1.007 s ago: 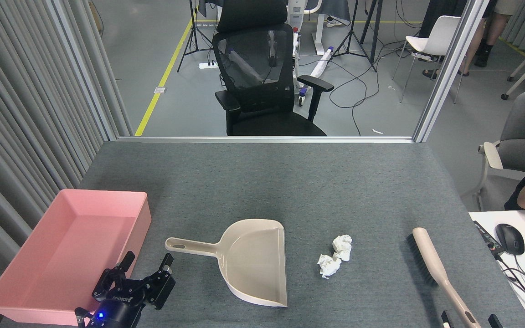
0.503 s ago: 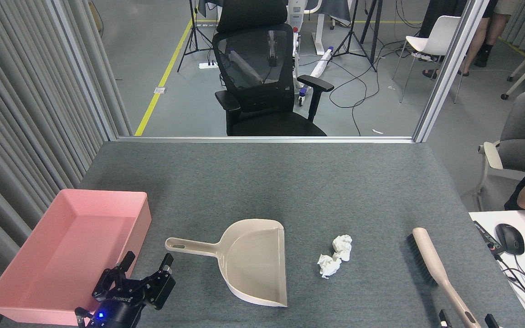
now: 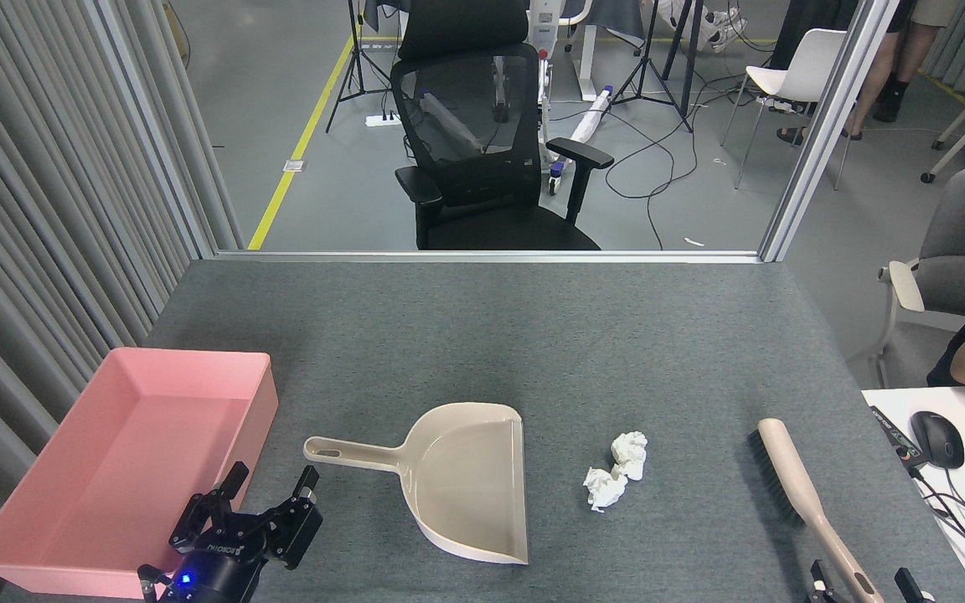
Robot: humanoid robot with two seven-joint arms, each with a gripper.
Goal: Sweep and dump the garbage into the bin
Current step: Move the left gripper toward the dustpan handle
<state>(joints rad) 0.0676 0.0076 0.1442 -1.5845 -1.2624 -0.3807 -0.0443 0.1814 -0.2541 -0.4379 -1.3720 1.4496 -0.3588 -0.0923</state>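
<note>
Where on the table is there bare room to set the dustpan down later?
The far half of the grey felt table is bare, from the pink plastic tray across to the right edge. Nearer, it is crowded: beige dustpan, two white tissue wads, beige brush. The left tool sits beside the tray.

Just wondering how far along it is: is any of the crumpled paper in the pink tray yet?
No, both paper wads lie on the table, right of the dustpan; the pink tray holds nothing.
</note>
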